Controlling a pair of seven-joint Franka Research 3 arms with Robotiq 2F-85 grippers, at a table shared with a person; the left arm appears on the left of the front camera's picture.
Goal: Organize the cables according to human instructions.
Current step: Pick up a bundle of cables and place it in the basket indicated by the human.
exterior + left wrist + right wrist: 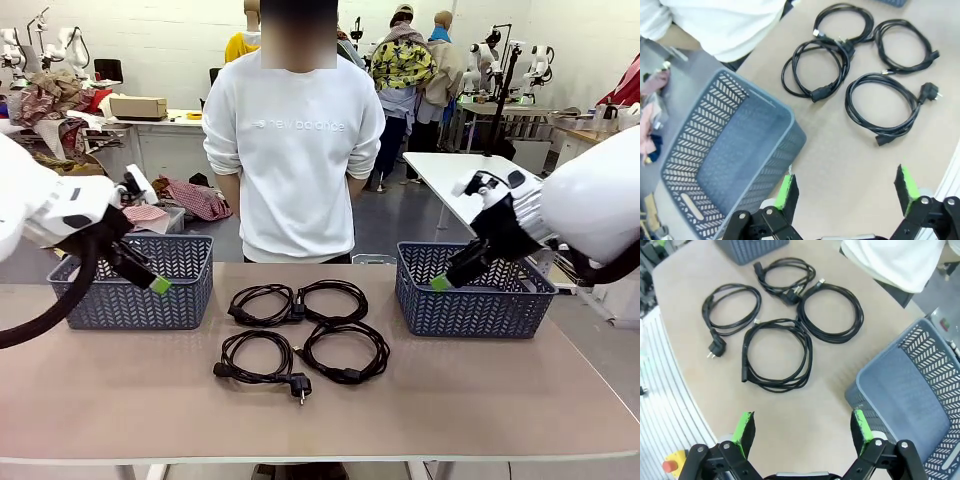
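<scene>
Four black cable coils lie in a square at the table's middle: far left [262, 304], far right [335, 299], near left [257, 357] with a round plug, near right [345, 352]. My left gripper [160, 285] hangs above the left basket's near right corner, apart from them. The left wrist view shows it open [846, 188] and empty, with the plugged coil [885, 107] closest. My right gripper [440, 283] hovers by the right basket's left end. It is open [803, 427] and empty, above bare table short of a coil [777, 355].
A grey lattice basket [140, 300] stands at the left of the table, a matching one [480, 310] at the right. A person in a white sweatshirt [295, 150] stands at the far edge, arms down. Bare table runs along the near edge.
</scene>
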